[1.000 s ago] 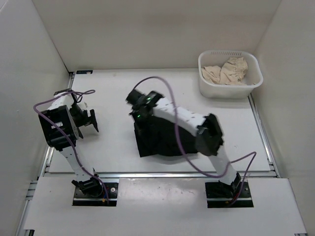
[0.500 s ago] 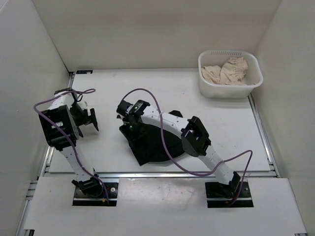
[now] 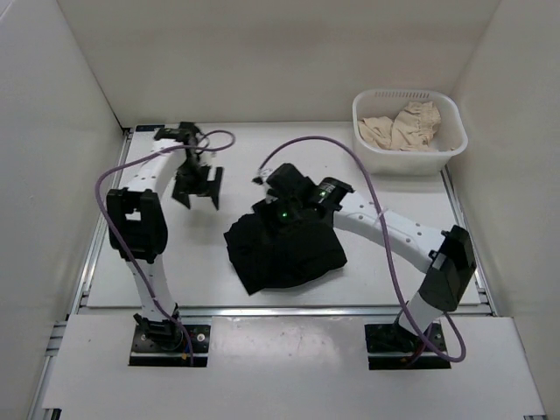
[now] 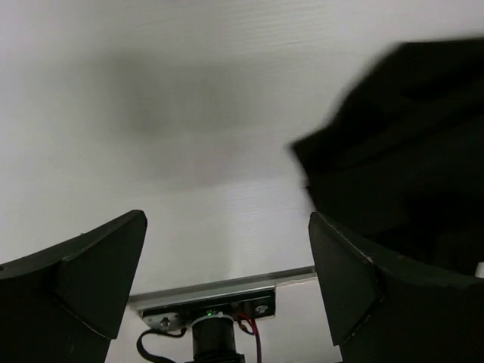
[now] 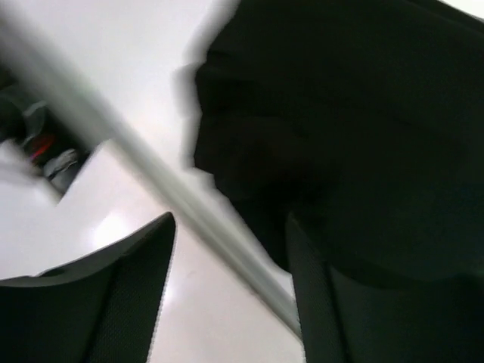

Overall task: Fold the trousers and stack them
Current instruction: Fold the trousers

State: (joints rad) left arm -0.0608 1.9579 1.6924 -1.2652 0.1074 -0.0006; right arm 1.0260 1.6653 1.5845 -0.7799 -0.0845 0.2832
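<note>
Plain black soft-fabric trousers (image 3: 284, 254) lying bunched on white bench (image 3: 188, 258). Left claw (image 4: 227, 219) hovering wide, empty. Right claw (image 5: 231, 234) parted over trousers, seemingly gripping nothing. Best bet: pinching one edge, spreading flat before folding.

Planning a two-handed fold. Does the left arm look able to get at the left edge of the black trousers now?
Probably yes. The left gripper hangs open over bare table beside the trousers, nothing between them; the right gripper sits over their far edge, clear of that side.
</note>
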